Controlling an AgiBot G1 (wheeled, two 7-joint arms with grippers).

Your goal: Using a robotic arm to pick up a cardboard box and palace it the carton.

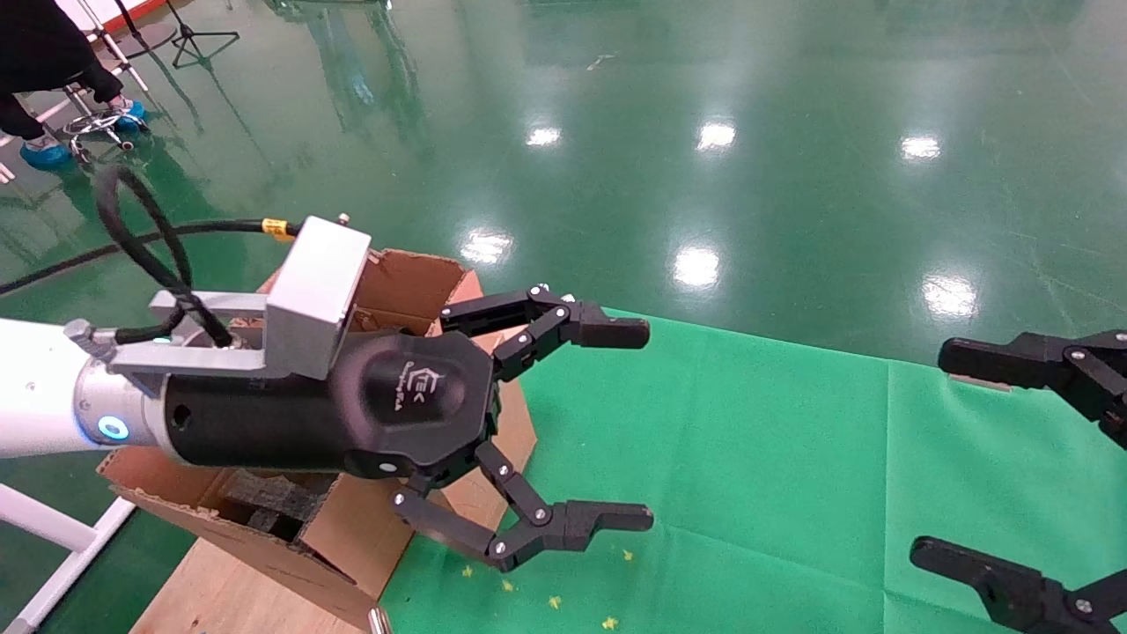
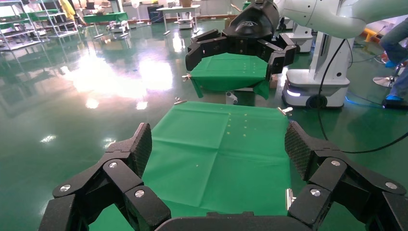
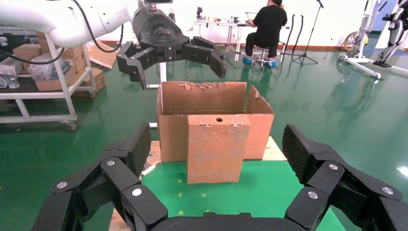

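In the head view the white tubular robotic arm with its silver wrist (image 1: 53,396) reaches in from the left, and its black two-finger left gripper (image 1: 629,423) hangs with fingers spread wide and nothing between them, over the left edge of the green cloth-covered table (image 1: 748,458); behind it stands the large brown corrugated carton with torn flaps (image 1: 414,282), dark foam visible inside, at the table's left end, while the black right gripper (image 1: 933,453) shows at the right edge, its fingers also wide apart and empty. The small cardboard box cannot be made out in this view, the left gripper body covering that spot. In the left wrist view the left gripper's ribbed pads (image 2: 143,147) stand apart over bare green cloth, with the right gripper seen farther off above the far end. In the right wrist view the small closed brown cardboard box with scuffed reddish sides (image 3: 215,149) stands upright on the cloth, touching the carton's outer near wall, with the left gripper open above the carton. Judged from this, the box is still outside the carton and ungrasped, so the step in hand is the approach; the next move calls for lowering open fingers to straddle the box's sides, closing, then lifting it over the flaps
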